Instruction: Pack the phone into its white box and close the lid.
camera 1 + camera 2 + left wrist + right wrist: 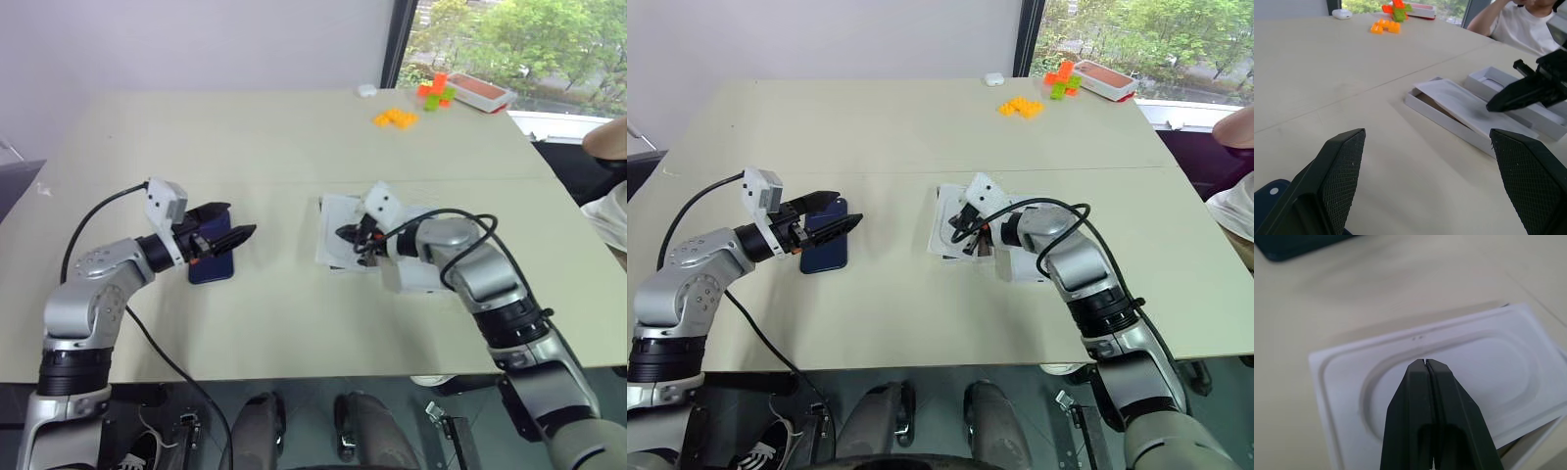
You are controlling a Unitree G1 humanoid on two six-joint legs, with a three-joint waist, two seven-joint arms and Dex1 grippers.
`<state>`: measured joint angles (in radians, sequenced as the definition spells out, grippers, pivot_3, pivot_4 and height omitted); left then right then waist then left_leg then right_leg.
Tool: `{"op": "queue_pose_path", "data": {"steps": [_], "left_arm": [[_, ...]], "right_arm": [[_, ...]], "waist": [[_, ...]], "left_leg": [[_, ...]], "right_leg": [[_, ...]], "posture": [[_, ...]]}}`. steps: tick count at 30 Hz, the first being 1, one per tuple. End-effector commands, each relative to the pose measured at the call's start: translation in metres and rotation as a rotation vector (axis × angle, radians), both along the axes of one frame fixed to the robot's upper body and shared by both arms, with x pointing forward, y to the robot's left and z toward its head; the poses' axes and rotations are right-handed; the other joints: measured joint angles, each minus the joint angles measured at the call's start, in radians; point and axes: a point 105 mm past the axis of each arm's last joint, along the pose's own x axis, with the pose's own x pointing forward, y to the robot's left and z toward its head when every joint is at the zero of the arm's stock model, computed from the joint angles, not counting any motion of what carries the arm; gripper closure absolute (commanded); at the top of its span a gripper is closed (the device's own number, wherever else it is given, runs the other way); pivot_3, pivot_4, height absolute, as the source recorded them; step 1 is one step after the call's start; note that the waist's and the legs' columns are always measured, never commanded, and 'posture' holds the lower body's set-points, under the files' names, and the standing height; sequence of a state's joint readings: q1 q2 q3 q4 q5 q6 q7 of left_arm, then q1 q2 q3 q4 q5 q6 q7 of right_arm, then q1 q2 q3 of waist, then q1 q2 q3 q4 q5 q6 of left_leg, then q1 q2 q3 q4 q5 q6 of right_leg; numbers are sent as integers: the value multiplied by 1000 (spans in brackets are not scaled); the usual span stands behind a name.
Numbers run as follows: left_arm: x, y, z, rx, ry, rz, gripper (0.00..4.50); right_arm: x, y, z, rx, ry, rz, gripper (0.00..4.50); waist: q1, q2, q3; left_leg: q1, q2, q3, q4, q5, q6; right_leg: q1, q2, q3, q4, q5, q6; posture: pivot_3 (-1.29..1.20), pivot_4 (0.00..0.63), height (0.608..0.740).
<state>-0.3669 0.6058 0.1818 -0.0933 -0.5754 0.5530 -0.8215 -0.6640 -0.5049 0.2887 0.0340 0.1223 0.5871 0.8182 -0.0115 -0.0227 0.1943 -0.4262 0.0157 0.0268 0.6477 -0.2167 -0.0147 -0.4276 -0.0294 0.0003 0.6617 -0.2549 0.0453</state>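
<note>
The dark blue phone (211, 264) lies flat on the table at the left. My left gripper (238, 223) hovers well above its far end, open wide and holding nothing. The white box (328, 245) sits mid-table, and its white oval-recessed insert (1488, 367) lies askew across the box's top. My right gripper (1425, 361) is shut, its tips right at the insert's surface with nothing visible between the fingers. The lid (411, 277) lies open side up just right of the box, partly hidden under my right forearm.
Orange and green bricks (395, 117) and a red-and-white tray (480, 91) sit at the far right of the table, with a small white case (367, 90) near them. A person (1518, 24) sits at the table's right side.
</note>
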Motion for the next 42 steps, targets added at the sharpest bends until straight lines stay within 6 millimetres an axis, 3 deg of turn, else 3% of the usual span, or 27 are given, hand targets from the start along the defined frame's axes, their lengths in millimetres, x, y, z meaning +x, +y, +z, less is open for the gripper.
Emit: {"op": "queue_pose_path", "data": {"steps": [1,13,25,34,42], "left_arm": [[-1,-7,14,9,-77,-7,208],[5,-5,22,-3,-101,29,208],[6,-5,23,-10,-109,47,208],[10,-4,22,-14,-107,64,208],[10,-1,22,-13,-109,75,208]], "right_arm": [[1,-1,-4,-122,-62,50,4444],[9,-16,-5,-324,-192,147,4444],[14,-4,-9,-272,-218,157,4444],[20,1,9,-202,-238,131,4444],[7,11,-9,-215,-197,191,4444]], "waist": [[0,0,0],[-2,0,0],[-2,0,0],[-3,0,0],[-1,0,0]], "left_leg": [[0,0,0,0,0,0],[0,0,0,0,0,0],[0,0,0,0,0,0],[0,0,0,0,0,0],[0,0,0,0,0,0]], "right_leg": [[0,0,0,0,0,0],[0,2,0,0,2,3],[0,3,0,0,2,4],[0,3,0,0,2,4],[0,2,0,1,2,4]], "posture": [[0,150,740],[0,150,740],[0,150,740],[0,150,740],[0,150,740]]}}
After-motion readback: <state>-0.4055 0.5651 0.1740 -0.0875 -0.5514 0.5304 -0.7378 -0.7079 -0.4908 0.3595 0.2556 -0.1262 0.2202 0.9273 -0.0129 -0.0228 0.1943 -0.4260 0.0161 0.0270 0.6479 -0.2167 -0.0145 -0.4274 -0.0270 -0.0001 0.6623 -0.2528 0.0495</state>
